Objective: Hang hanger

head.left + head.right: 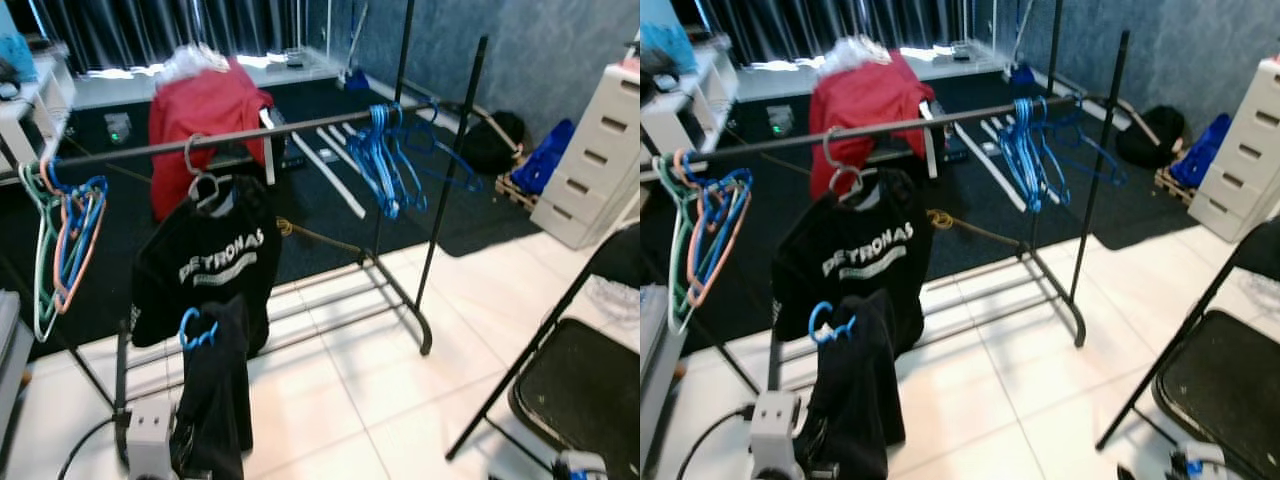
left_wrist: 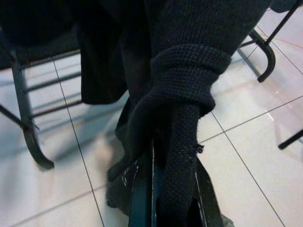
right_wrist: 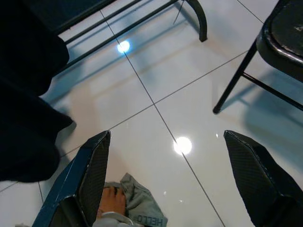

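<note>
While the left gripper clamped the dark garment on its blue hanger, right gripper spread wide, the hook looked liable to miss the rail.

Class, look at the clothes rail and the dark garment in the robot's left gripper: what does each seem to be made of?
Clothes rail: probably metal, a thin straight dark tube with a dull sheen. Dark garment: knitted fabric, likely wool or acrylic; visible ribbed stitches at the cuff, pinched by the left gripper.

Black T-shirt, white lettering. Blue hanger in dark knitted garment. Blue hangers at rail's right end; green, pink, blue ones at left end. Red cloth behind. Floor tiles white, carpet seemingly black.
</note>
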